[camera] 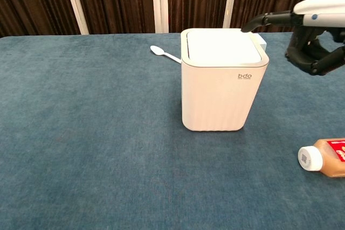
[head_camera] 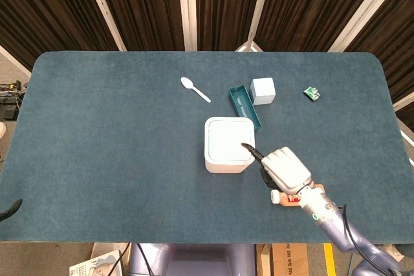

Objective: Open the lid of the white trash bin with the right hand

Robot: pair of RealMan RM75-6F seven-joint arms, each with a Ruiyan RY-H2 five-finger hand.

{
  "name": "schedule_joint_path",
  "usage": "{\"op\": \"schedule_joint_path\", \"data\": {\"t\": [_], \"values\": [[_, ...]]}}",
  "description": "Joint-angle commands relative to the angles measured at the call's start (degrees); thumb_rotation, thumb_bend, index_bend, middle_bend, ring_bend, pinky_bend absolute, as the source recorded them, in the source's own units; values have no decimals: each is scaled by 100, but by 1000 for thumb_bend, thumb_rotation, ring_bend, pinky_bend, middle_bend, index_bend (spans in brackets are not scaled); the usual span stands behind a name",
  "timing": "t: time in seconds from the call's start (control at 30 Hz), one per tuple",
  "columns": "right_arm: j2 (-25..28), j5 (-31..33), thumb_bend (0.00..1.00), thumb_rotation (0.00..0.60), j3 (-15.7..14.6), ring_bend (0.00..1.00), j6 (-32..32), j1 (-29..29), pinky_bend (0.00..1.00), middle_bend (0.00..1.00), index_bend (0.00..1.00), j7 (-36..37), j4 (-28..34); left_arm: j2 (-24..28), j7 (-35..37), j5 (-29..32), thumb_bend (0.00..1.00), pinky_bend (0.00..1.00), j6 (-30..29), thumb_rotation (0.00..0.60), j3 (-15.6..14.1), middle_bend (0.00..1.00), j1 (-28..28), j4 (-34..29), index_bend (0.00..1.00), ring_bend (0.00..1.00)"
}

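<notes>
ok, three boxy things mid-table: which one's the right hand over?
The white trash bin, the largest and nearest the robot. The right hand has one finger out over its lid; the teal tray and small white cube lie behind, untouched.

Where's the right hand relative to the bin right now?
In the head view the right hand hovers just right of the white trash bin, one finger extended over the lid's near-right corner; the bottle lies partly hidden beneath the hand.

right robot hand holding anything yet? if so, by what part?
Nothing held. The right robot hand hangs above the white trash bin, one finger stretched over the closed lid, the rest curled in.
</notes>
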State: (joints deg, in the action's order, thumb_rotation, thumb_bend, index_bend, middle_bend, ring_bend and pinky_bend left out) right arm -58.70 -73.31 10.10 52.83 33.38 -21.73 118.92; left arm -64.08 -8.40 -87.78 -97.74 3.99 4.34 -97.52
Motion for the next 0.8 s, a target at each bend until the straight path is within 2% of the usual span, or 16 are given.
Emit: {"op": "schedule_joint_path", "data": {"t": [0.03, 0.47, 0.7, 0.73, 0.8], "values": [[-87, 132, 761, 600, -55, 805, -73, 122, 694, 806, 125, -246, 66, 13, 11, -1, 24, 0, 13, 600, -8, 26, -1, 0, 119, 0], [-286, 426, 761, 600, -282, 805, -50, 349, 694, 806, 211, -683, 89, 0, 25, 24, 23, 0, -38, 600, 27, 26, 8, 35, 119, 0], [-248, 611, 761, 600, -400, 805, -27, 411, 694, 806, 348, -886, 100, -3, 27, 17, 23, 0, -55, 600, 25, 26, 15, 33, 119, 0], [-230, 632, 761, 600, -409, 805, -20, 414, 694, 806, 353, -879, 119, -3, 30, 15, 23, 0, -59, 600, 26, 26, 16, 35, 119, 0], [-171, 649, 762, 600, -392, 804, 38, 401, 694, 806, 290, -806, 172, -6, 31, 17, 23, 0, -60, 600, 29, 26, 15, 36, 119, 0]]}}
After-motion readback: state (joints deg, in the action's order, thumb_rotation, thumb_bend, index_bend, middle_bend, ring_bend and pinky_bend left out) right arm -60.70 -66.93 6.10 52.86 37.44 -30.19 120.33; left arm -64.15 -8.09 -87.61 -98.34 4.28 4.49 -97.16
